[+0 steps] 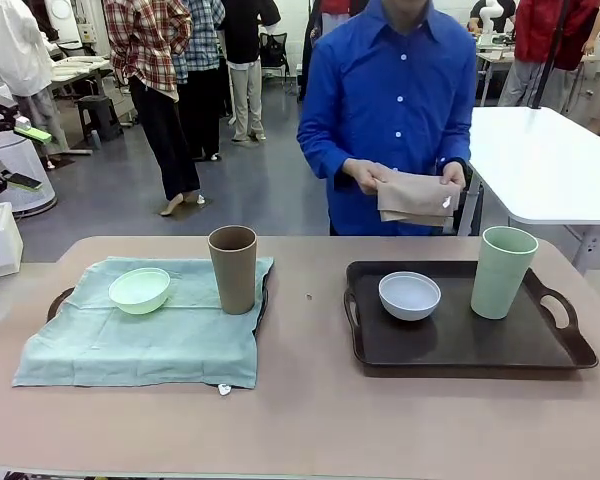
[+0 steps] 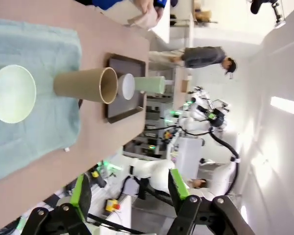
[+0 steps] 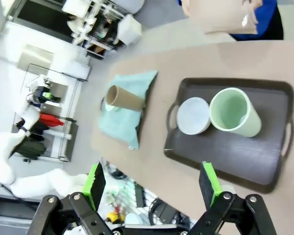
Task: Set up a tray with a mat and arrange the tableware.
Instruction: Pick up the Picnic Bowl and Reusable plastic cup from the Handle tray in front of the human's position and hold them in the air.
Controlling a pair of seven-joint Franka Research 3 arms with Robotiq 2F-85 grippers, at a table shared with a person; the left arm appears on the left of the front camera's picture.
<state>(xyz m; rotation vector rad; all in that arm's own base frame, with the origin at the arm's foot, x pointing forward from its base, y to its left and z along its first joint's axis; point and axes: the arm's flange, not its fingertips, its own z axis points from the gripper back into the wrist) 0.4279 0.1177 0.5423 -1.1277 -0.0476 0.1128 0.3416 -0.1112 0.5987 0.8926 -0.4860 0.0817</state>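
So, surface (image 1: 310, 420): big and tan, with everything standing on it.
Person (image 1: 395, 90): stands behind the dark tray (image 1: 460, 345), holding a folded tan cloth (image 1: 415, 195).
Green mat (image 1: 130, 345): well to the left of the dark tray, spread over a second tray (image 1: 58, 300).
Pale green cup (image 1: 502, 270): upright in the dark tray, at its right end.
Brown cup (image 1: 233, 268): upright on the mat, at the edge nearest the dark tray.
Pale blue-white bowl (image 1: 409, 294): in the dark tray, just beside the green cup.
Mint green bowl (image 1: 139, 290): on the mat, farther from the dark tray than the brown cup.
Left fingers (image 2: 81, 193): apart, holding nothing, far from the dark tray.
Right fingers (image 3: 209, 183): apart, holding nothing, high above the dark tray.
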